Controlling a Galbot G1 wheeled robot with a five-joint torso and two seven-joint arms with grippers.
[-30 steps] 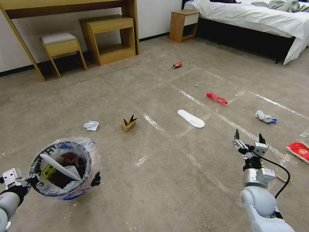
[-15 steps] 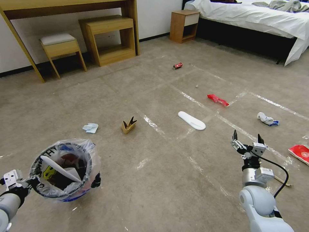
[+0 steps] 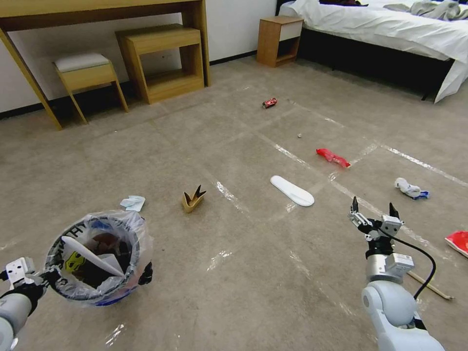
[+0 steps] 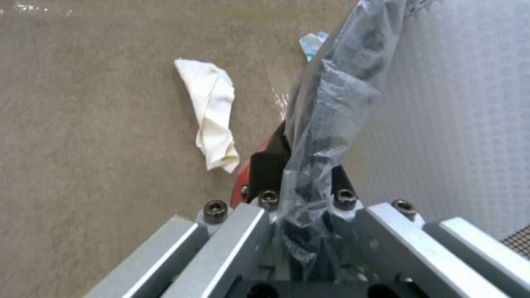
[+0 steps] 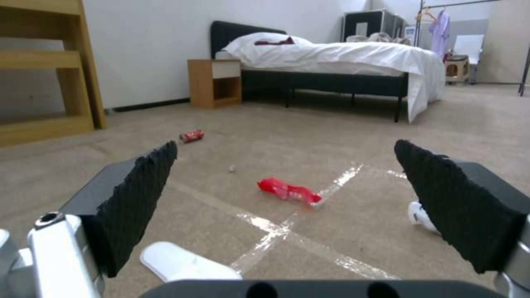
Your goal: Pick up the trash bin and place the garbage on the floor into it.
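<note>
The trash bin (image 3: 97, 258), lined with a clear bag and holding litter, hangs at lower left with my left gripper (image 3: 46, 279) shut on its rim; the left wrist view shows the fingers (image 4: 268, 169) clamping rim and plastic. My right gripper (image 3: 373, 208) is open and empty above the floor (image 3: 243, 292), nearer to me than a white slipper (image 3: 292, 190). Garbage lies around: a tan carton (image 3: 193, 199), a tissue (image 3: 132, 202), a red wrapper (image 3: 333, 157), a red can (image 3: 269, 103). Between the open right gripper's (image 5: 284, 145) fingers the red wrapper (image 5: 288, 191) shows.
A white-and-blue wad (image 3: 411, 188), a red packet (image 3: 458, 242) and a wooden stick (image 3: 429, 285) lie at right. A desk with a stool (image 3: 85, 73) and shelf (image 3: 163, 58) lines the far wall, and a bed (image 3: 390, 34) stands at far right. A white tissue (image 4: 213, 114) lies under the bin.
The whole head view has shifted slightly, so the camera moved; the litter sits a little lower in the picture. The bin stays gripped and the right gripper stays open.
</note>
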